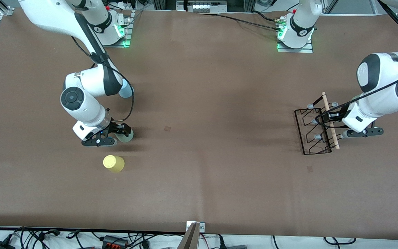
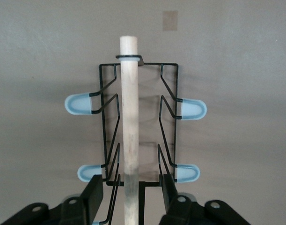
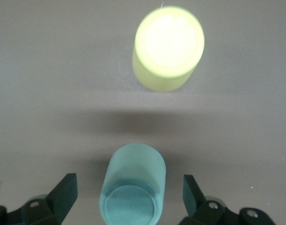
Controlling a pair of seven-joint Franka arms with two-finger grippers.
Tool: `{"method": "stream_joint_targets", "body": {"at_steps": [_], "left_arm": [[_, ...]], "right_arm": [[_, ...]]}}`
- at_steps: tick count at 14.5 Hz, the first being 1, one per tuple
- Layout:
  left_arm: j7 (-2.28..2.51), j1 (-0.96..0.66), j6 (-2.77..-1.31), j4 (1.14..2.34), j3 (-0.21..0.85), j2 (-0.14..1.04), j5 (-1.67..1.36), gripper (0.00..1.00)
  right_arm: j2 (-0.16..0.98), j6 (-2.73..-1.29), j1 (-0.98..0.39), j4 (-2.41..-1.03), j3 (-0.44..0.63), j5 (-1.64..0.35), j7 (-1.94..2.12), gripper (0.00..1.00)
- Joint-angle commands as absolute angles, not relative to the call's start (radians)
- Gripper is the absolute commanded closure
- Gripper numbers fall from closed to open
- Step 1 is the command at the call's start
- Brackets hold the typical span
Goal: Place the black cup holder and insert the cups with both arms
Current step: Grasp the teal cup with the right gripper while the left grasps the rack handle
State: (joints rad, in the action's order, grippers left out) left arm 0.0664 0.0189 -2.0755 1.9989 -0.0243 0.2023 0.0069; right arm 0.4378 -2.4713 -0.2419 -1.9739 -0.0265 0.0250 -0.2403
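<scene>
Straddling green cup (image 3: 133, 185), R pincer (image 3: 128, 199) open; L pincer (image 2: 128, 197) open astride rack handle (image 2: 129, 122).

Even overhead light, soft shadows under arms, yellow cup (image 3: 168, 47) overexposed w/ glare, slightly blurred.

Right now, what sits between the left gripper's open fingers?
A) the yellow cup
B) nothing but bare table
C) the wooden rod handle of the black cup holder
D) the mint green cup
C: in the left wrist view the left gripper is open with a finger on each side of the wooden rod handle of the black cup holder, not yet closed on it.
</scene>
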Motion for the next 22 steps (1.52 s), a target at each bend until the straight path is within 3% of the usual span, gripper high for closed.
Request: {"method": "stream_joint_targets", "body": {"at_steps": [1, 6, 11, 12, 15, 17, 19, 22], "left_arm": [[0.075, 0.015, -2.091, 2.026, -0.021, 0.189, 0.005, 0.47], [0.075, 0.017, -2.091, 2.029, -0.021, 0.21, 0.005, 0.55], [0.075, 0.018, -2.091, 2.029, -0.023, 0.227, 0.005, 0.75], [0.075, 0.021, -2.091, 2.029, -0.023, 0.227, 0.005, 0.81], [0.074, 0.028, -2.06, 2.019, -0.023, 0.218, 0.005, 0.87], [0.074, 0.029, -2.004, 1.987, -0.023, 0.203, 0.005, 0.89], [0.075, 0.028, -1.915, 1.916, -0.023, 0.19, 0.005, 0.89], [0.075, 0.011, -1.774, 1.774, -0.02, 0.19, 0.003, 0.89]], "right_arm": [[0.423, -2.499, -0.253, -2.022, -0.02, 0.025, -0.258, 0.0], [0.423, -2.51, -0.253, -2.048, -0.02, 0.025, -0.258, 0.0], [0.425, -2.51, -0.253, -2.049, -0.02, 0.025, -0.258, 0.0], [0.423, -2.51, -0.253, -2.049, -0.02, 0.025, -0.258, 0.06], [0.423, -2.503, -0.253, -2.049, -0.02, 0.025, -0.259, 0.51], [0.422, -2.499, -0.255, -2.048, -0.02, 0.023, -0.259, 0.68], [0.417, -2.496, -0.256, -2.045, -0.02, 0.023, -0.259, 0.78], [0.391, -2.479, -0.252, -2.033, -0.02, 0.023, -0.232, 0.82]]}}
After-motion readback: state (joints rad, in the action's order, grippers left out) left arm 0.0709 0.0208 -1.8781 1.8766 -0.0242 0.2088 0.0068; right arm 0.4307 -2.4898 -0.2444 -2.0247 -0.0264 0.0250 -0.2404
